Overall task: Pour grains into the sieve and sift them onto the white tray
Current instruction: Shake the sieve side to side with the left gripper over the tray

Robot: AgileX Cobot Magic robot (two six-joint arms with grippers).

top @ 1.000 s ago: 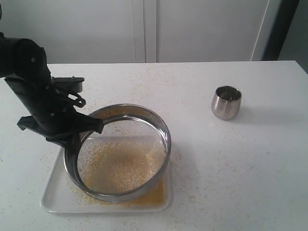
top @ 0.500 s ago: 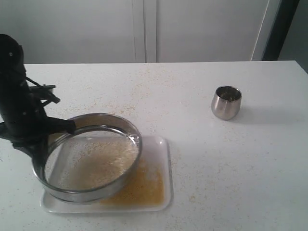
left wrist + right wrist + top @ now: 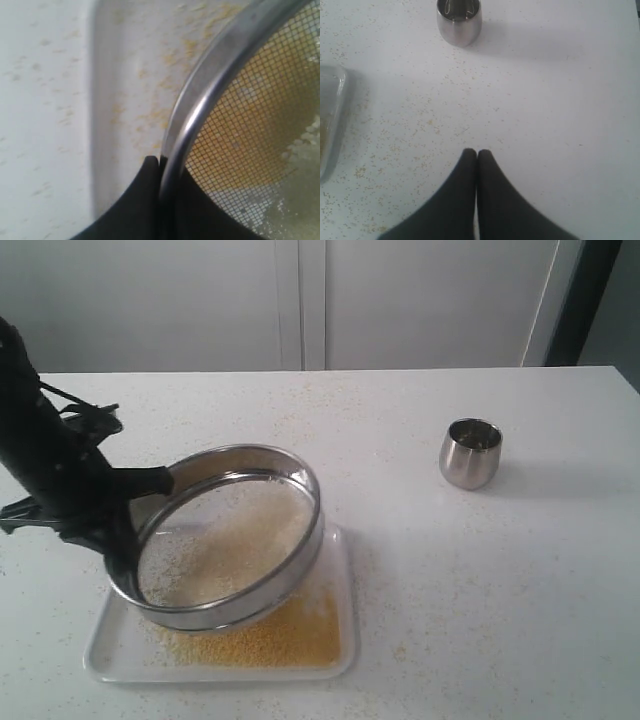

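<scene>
The outside camera looks down on the whole table (image 3: 480,590) from high up. The left wrist camera sits just behind the left gripper (image 3: 159,162), very near the sieve (image 3: 250,115). The right wrist camera looks down past the right gripper (image 3: 477,154); the steel cup (image 3: 459,20) ahead shows in the outside view too.

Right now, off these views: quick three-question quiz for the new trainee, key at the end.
1. True or false: the left gripper is clamped on the rim of the sieve.
2. Pick one. The sifted golden grains lie: A) on the tray, below the sieve; B) in a glass bowl; C) on the floor.
3. Fill in: the right gripper hangs over bare table, its jaws ___ and holding nothing.

Key: 1 true; 2 A; 3 shut.
</scene>
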